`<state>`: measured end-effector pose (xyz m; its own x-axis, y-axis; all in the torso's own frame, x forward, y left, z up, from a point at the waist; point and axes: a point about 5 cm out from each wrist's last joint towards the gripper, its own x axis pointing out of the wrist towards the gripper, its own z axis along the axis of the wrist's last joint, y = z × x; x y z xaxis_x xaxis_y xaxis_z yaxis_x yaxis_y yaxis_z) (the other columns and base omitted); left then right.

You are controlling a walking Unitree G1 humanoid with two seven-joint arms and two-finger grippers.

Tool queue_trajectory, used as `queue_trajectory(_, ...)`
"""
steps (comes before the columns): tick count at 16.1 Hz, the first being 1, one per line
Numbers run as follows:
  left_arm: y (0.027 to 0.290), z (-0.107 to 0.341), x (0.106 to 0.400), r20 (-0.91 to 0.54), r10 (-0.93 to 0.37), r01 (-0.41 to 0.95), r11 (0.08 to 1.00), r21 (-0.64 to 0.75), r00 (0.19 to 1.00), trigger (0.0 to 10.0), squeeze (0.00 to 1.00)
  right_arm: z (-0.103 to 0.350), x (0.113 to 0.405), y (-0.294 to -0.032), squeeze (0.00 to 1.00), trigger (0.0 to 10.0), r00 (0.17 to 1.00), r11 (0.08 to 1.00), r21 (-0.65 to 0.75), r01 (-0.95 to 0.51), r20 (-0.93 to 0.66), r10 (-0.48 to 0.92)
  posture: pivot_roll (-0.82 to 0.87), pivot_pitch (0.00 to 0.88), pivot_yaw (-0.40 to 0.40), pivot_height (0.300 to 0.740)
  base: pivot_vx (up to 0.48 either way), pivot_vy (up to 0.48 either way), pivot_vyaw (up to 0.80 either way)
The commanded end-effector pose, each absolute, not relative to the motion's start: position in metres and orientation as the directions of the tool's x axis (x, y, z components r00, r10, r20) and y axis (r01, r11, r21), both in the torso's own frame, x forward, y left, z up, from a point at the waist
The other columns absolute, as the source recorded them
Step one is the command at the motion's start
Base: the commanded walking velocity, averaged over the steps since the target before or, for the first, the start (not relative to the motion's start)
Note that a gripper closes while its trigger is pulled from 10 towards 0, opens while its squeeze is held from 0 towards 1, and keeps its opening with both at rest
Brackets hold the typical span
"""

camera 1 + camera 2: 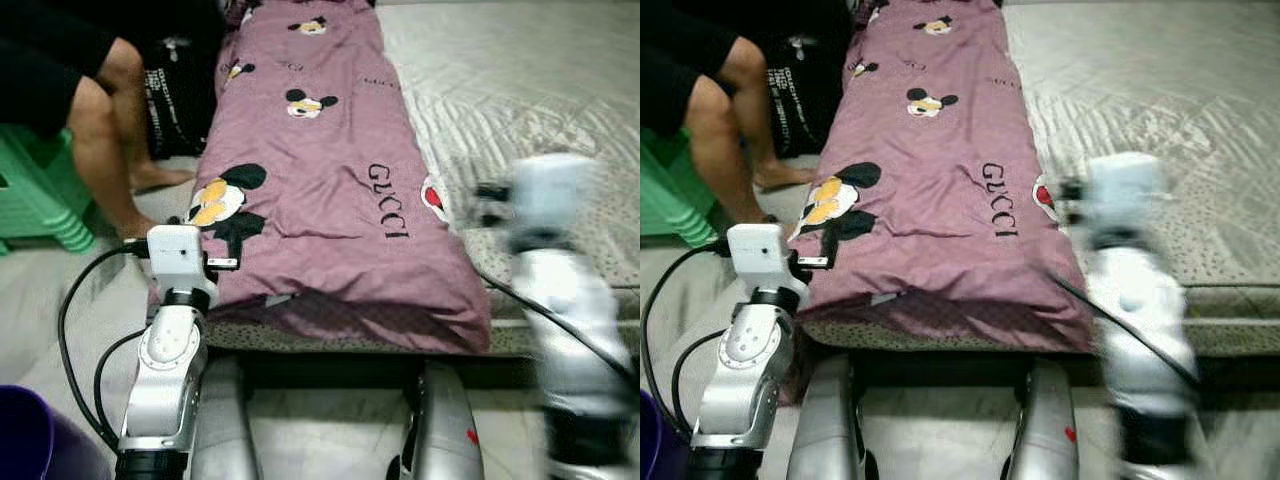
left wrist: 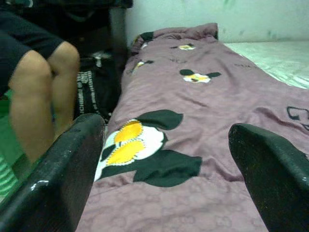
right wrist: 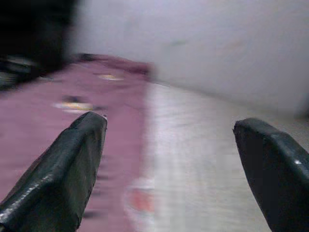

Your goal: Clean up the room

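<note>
A mattress (image 1: 520,90) is lying on a dark bed base with a purple quilt (image 1: 320,190), folded into a long strip, running down its left side, the strip's long axis pointing straight away from the robot and its near end hanging over the mattress edge just ahead of the robot's legs. The robot is standing at that near end with both arms raised. The left gripper (image 2: 164,193) is hovering at the quilt's near left corner, its jaws standing wide apart and looking along the strip's length over the cartoon mouse print (image 2: 140,154); no fabric is lying between them. The right gripper (image 3: 169,193), blurred in motion, is reaching over the seam where the quilt's right edge meets the bare mattress, its jaws also standing apart and empty. The left arm appears nearer the cloth, so the near left corner looks the likelier first grasp. A person (image 1: 90,110) is sitting on a green stool (image 1: 40,190) to the left, beside a black bag (image 1: 180,90).
</note>
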<state>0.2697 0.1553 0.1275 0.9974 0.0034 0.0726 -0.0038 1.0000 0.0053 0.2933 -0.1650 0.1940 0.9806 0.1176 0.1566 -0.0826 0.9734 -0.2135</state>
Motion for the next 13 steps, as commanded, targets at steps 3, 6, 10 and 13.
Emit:
queue_trajectory(3,0.161,0.133,0.27,0.099,0.029,-0.028,1.0,-0.011,0.995,10.0,0.0,0.131,0.307,-0.124,1.0,10.0,0.944,0.957,-0.039,-0.286,-0.18,0.275,0.02,0.0,0.002,0.508,0.0,0.0,0.0)
queue_trajectory(6,0.158,0.131,0.268,0.099,0.026,-0.025,1.0,-0.016,0.995,10.0,0.0,0.101,0.313,-0.112,1.0,10.0,0.9,0.962,0.048,-0.267,-0.346,0.267,0.03,0.0,-0.007,0.508,0.0,0.0,0.0)
queue_trajectory(10,0.162,0.129,0.266,0.091,0.053,-0.052,0.999,-0.018,0.994,10.0,0.0,0.053,0.283,-0.129,1.0,10.0,0.752,0.966,0.143,-0.214,-0.608,0.257,0.04,0.0,-0.023,0.508,0.0,0.0,0.0)
queue_trajectory(13,0.168,0.124,0.265,0.073,0.086,-0.084,0.996,-0.028,0.994,10.0,0.0,0.036,0.252,-0.187,1.0,10.0,0.672,0.993,0.112,-0.031,-0.733,0.103,0.02,0.0,-0.028,0.508,0.0,0.0,0.0)
